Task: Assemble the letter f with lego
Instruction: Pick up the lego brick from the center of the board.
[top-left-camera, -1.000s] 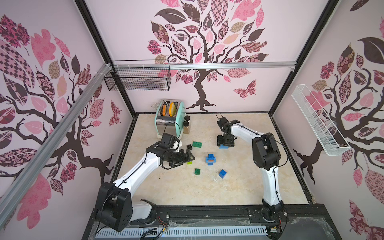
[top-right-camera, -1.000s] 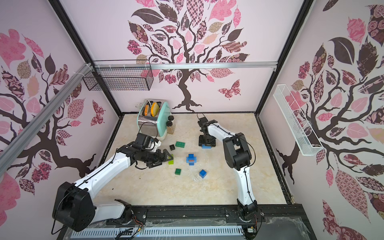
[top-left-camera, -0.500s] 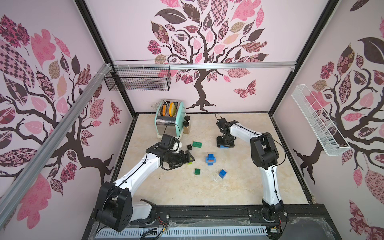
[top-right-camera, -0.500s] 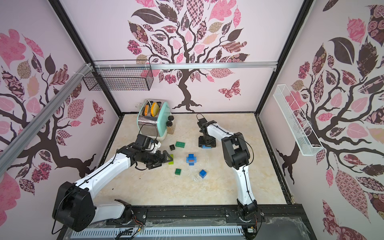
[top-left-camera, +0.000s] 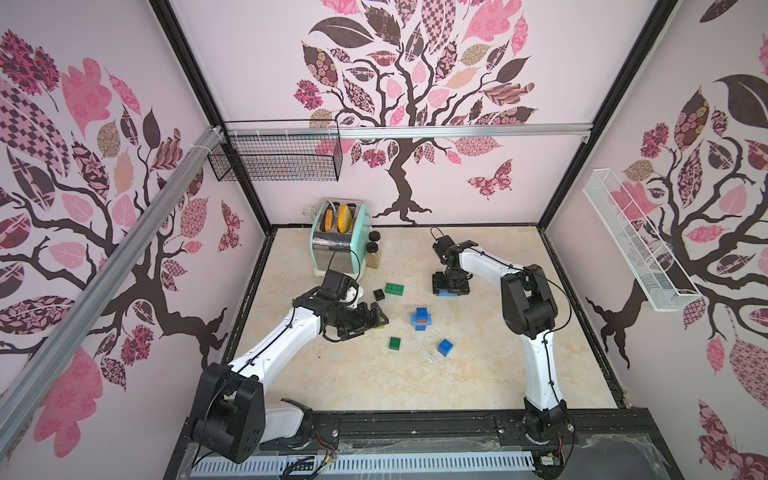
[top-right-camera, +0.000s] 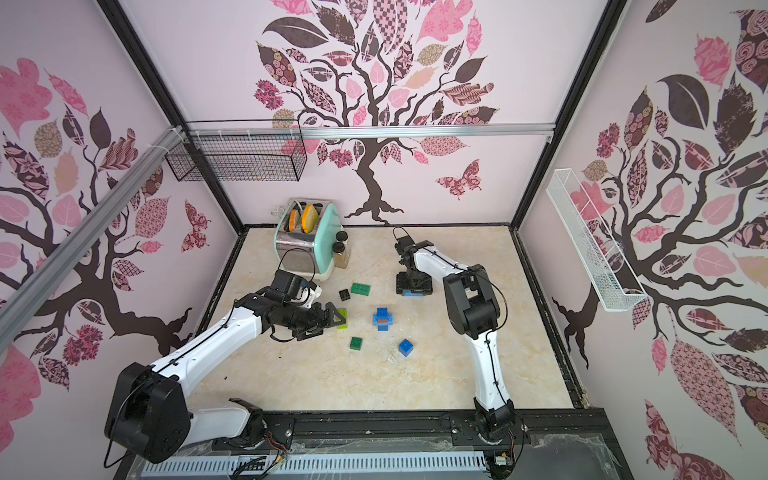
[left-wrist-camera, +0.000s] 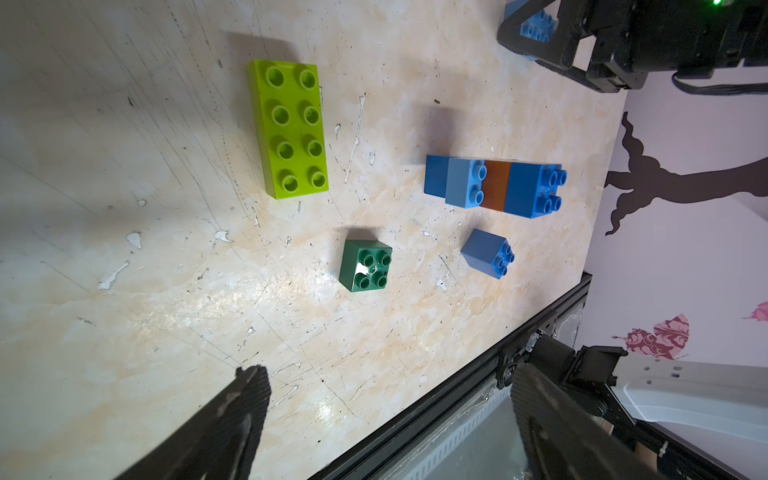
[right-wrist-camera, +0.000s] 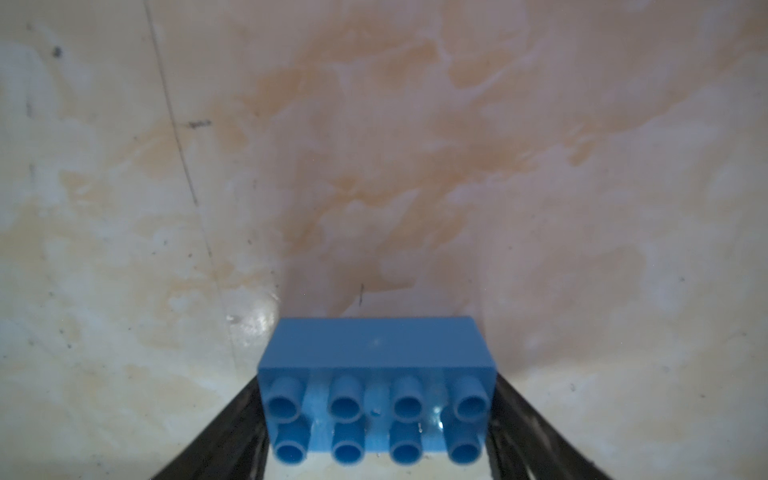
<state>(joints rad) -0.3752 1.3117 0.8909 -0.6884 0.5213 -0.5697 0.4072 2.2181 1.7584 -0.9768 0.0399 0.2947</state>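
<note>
Far on the table (top-left-camera: 478, 257), a rigid, lightweight blue oblong brick (right-wrist-camera: 376, 353) is flanked endwise by the right gripper (top-left-camera: 451, 289); grip cannot be told. The left gripper (left-wrist-camera: 388, 376) is spread.

— Where was the left gripper (top-left-camera: 380, 319)?
— Low over the surface (top-left-camera: 478, 374), toward its left edge, arm stretched forward, jaws wide apart.
— And the right gripper (top-left-camera: 451, 291)?
— Pointing straight down, elbow raised; couldn't tell its grip.

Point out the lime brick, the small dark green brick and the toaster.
lime brick (left-wrist-camera: 291, 129), left wrist view, on its studded top.
small dark green brick (left-wrist-camera: 366, 266), left wrist view, on its studded top.
toaster (top-left-camera: 332, 249), in a top view, on its chrome front.
</note>
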